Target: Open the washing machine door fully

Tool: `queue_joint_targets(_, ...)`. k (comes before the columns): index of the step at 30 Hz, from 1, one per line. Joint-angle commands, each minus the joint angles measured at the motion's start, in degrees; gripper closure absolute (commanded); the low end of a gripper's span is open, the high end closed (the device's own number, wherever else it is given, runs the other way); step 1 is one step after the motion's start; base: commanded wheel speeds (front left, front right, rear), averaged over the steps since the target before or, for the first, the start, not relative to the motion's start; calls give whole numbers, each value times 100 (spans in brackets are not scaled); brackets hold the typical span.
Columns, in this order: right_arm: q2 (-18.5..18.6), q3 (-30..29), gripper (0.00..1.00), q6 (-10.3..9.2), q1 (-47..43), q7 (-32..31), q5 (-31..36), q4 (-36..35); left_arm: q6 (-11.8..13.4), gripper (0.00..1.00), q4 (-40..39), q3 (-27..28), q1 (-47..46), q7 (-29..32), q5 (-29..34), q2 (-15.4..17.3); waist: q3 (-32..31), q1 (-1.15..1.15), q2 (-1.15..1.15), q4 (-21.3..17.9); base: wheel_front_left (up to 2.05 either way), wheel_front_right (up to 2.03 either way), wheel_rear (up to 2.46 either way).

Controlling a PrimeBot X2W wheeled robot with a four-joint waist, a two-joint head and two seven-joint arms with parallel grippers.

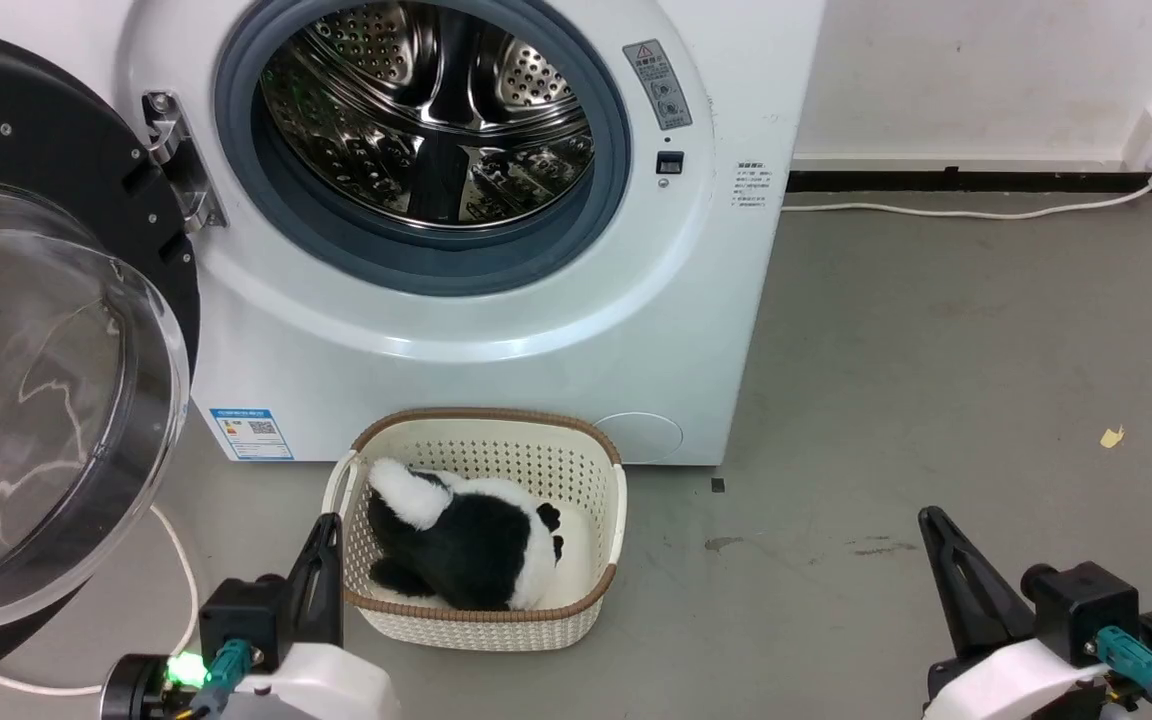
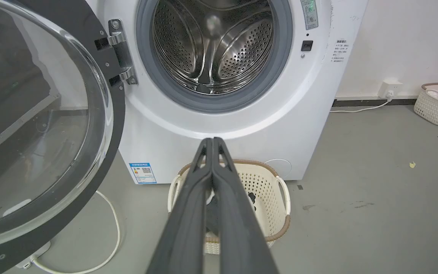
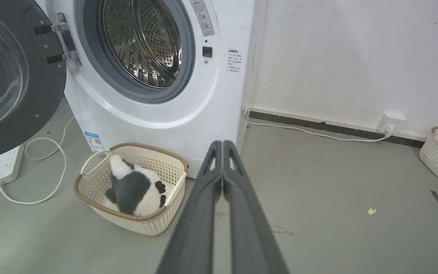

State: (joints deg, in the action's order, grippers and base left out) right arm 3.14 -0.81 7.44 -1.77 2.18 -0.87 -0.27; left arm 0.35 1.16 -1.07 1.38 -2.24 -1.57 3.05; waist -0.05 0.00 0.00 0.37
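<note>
1. I see the big round washing machine door (image 1: 51,340), with its shiny black rim and bulging clear glass bowl, at 9 o'clock in my head view.
2. It stands swung wide open, away from the white washing machine (image 1: 496,350), and hangs on a silver metal hinge (image 1: 176,160) at the machine's 9 o'clock side.
3. The shiny steel drum with little holes (image 1: 436,110) sits open inside a grey rubber ring.
4. My left gripper (image 1: 326,525) is at 7 o'clock in the head view. In the left wrist view its two long dark fingers (image 2: 194,198) are pressed together and pinch nothing.
5. My right gripper (image 1: 929,515) is at 5 o'clock, well apart from the door. Its fingers (image 3: 200,213) are pressed together too, with nothing between them.
6. A cream plastic basket with a brown rim (image 1: 576,460) stands on the grey floor (image 1: 936,380), at the machine's 6 o'clock.
7. A black and white panda soft toy (image 1: 476,545) lies inside it.
8. A white power strip (image 3: 4,165) lies on the floor below the door.
</note>
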Motion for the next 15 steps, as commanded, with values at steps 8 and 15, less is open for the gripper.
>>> queue_joint_targets(8,-24,46,100,4,127,-111,62,20,-25,100,-75,60,-104,117,100,-7,3,0,0,-18,0,0,0)
queue_joint_targets(15,-26,73,100,4,165,-193,81,25,-32,100,-106,96,-130,199,144,-15,5,0,0,-33,0,0,0)
